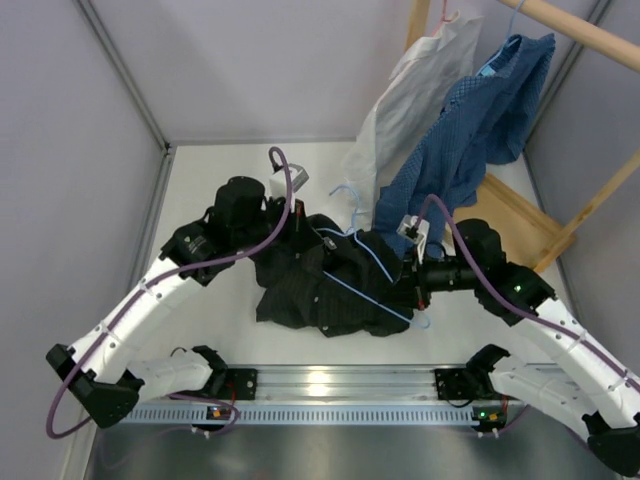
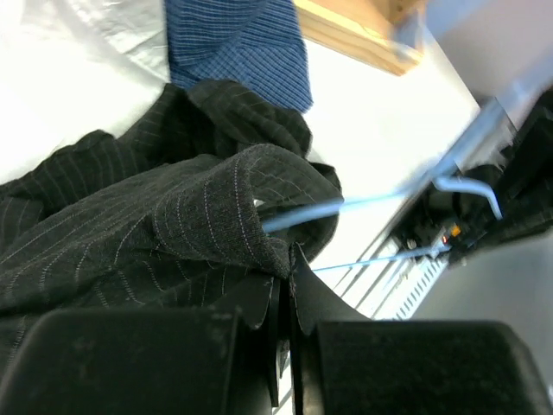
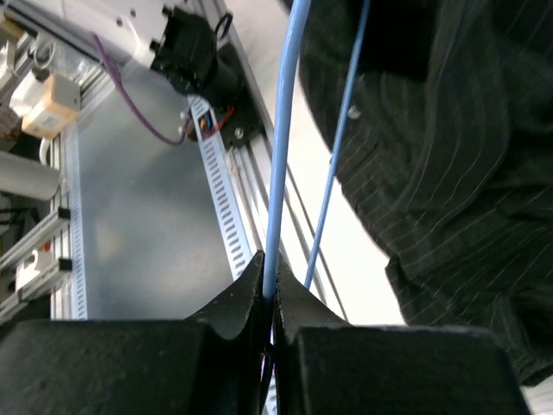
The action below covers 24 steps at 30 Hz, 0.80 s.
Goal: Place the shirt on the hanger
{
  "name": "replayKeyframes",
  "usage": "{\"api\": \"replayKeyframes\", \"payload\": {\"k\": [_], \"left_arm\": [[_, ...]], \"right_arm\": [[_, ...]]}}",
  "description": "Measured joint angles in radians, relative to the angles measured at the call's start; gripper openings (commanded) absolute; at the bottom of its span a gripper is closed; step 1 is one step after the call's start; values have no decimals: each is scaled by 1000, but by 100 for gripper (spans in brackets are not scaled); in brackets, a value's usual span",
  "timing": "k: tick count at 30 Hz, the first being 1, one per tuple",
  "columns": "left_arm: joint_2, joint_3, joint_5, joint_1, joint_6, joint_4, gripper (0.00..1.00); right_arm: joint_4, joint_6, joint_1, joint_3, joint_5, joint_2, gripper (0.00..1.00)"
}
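Here, the shirt [image 1: 320, 285] lies crumpled in a dark heap on the white tabletop [image 1: 215, 170], between the two arms. It is soft black cloth with fine pale pinstripes, folded over itself in thick, rounded ridges. The hanger [image 1: 370, 297] is a thin light-blue wire. Its straight lengths cross the right half of the heap, and in the left wrist view one length slips under a rolled fold of the cloth.

The left pincer [image 2: 285, 281] has its black fingers pressed together, nipping the edge of that rolled fold. The right pincer [image 3: 270, 290] is closed tight on one blue wire of the hanger, which rises straight out from between the fingertips. A second, thinner-looking wire runs just beside it. A small pale button [image 3: 352, 111] sits on the striped cloth near that second wire.

Behind the heap, a blue dotted shirt [image 1: 470, 140] and a white shirt [image 1: 410, 95] hang from a pale wooden rack [image 1: 580, 30] — the blue one's lower end comes down just beside the black cloth. A ribbed metal rail [image 1: 330, 380] runs along the near edge, between the arm bases.
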Motion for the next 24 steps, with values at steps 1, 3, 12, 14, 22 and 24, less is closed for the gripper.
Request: {"api": "replayKeyframes", "payload": {"k": [1, 3, 12, 14, 22, 24], "left_arm": [[-2, 17, 21, -1, 19, -22, 0], [-5, 56, 68, -1, 52, -59, 0], [-43, 351, -34, -8, 135, -169, 0], [-47, 375, -110, -8, 163, -176, 0], [-36, 322, 3, -6, 297, -222, 0], [-35, 301, 37, -6, 310, -234, 0]], "right_arm": [[27, 18, 3, 0, 8, -1, 0], [112, 70, 6, -1, 44, 0, 0], [477, 156, 141, 0, 299, -14, 0], [502, 156, 151, 14, 281, 17, 0], [509, 188, 165, 26, 170, 195, 0], [515, 189, 183, 26, 172, 201, 0]]}}
